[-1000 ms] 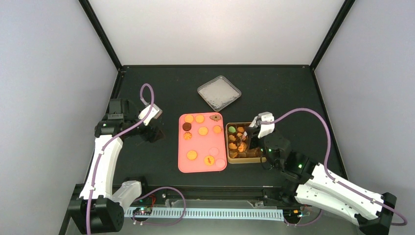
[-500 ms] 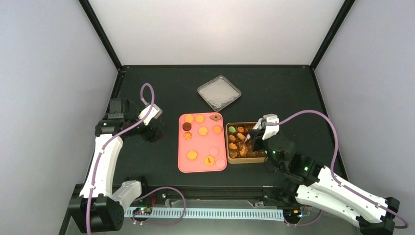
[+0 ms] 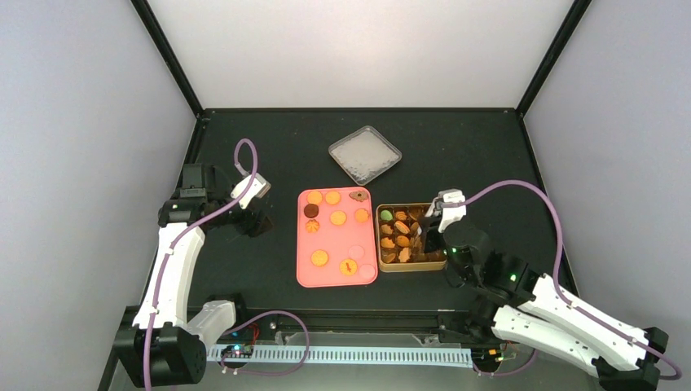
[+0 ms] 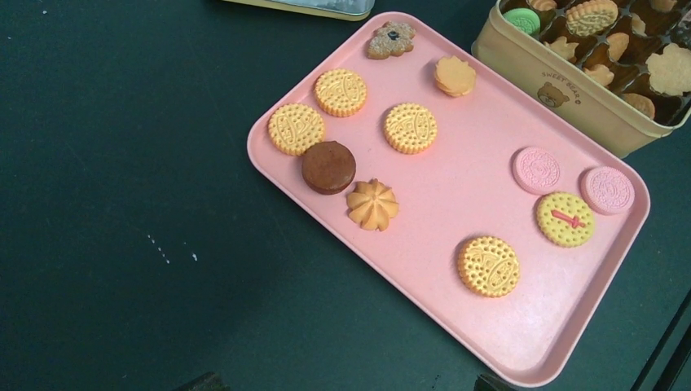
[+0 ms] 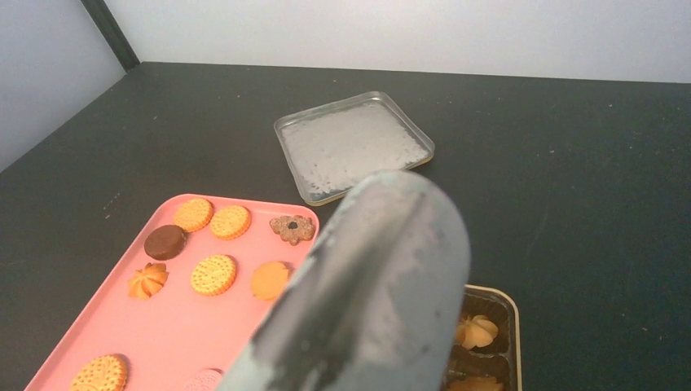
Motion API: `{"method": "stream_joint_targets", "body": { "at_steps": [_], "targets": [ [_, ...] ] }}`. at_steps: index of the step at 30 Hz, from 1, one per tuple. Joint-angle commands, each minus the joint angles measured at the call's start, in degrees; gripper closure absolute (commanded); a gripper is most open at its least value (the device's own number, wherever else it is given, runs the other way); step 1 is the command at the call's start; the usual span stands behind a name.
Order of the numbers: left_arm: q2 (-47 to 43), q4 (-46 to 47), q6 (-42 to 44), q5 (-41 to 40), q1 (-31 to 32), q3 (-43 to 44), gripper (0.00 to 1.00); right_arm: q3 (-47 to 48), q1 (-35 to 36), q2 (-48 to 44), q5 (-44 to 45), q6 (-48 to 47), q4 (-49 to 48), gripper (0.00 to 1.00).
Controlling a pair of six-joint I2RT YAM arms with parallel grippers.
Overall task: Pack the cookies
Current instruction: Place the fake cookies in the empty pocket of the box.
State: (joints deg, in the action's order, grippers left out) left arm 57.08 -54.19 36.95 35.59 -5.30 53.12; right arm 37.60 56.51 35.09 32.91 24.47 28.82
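Small round cookies (image 4: 410, 128), mostly golden, lie on a pink rect. plastic tray (image 4: 521, 326). More sit in compartments of the beige tin box (image 4: 554, 90) just beside it. R gripper (image 3: 424, 234) is over the tin, narrow, clamped on grey metal tongs (image 5: 367, 285), which block much of the R wrist view. L gripper (image 3: 259, 221) is left of the tray, spread wide, empty. A square silver lid (image 5: 352, 145) lies behind, apart.

Across the flat pink plastic tray (image 4: 456, 195) lay the small round cookies (image 4: 410, 128): mostly golden-orange with embossed dotted rims, one plain dark brown, two pale pink, one yellow bearing a red mark. At upper right, the beige metal tin (image 4: 554, 90) carried a brown bear print and held a green one. The counter (image 4: 122, 163) was matt black. Mottled grey metal tongs (image 5: 375, 285) filled the right wrist view's lower middle.
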Motion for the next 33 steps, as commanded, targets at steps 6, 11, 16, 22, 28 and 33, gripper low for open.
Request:
{"method": "stream_joint_targets", "body": {
  "at_steps": [6, 11, 16, 22, 28, 33],
  "targets": [
    [-1.3, -1.4, 1.7, 0.4, -0.4, 2.4, 0.19, 4.7, 0.0, 2.1, 1.1, -2.9, -1.6, 0.77],
    [-1.4, -1.6, 2.0, 0.4, -0.4, 2.3, 0.19, 4.3, 0.0, 4.2, 1.0, -2.1, -1.3, 0.77],
    [-1.4, -2.0, 2.3, 0.5, -0.4, 2.7, 0.19, 4.6, 0.0, 3.6, 1.8, -1.2, 1.2, 0.78],
    [-1.1, -2.1, 2.3, 0.7, -0.4, 2.9, 0.19, 5.3, 0.0, 3.6, 0.5, -1.3, 2.9, 0.78],
    [-1.0, -2.3, 2.1, 0.9, -0.4, 3.0, 0.19, 2.9, -0.1, 4.7, -2.0, -0.8, 0.2, 0.78],
    [-1.2, -2.7, 2.6, 0.4, -0.4, 3.0, 0.19, 2.4, -0.1, 6.9, -3.3, -0.8, -1.7, 0.78]
  ]
}}
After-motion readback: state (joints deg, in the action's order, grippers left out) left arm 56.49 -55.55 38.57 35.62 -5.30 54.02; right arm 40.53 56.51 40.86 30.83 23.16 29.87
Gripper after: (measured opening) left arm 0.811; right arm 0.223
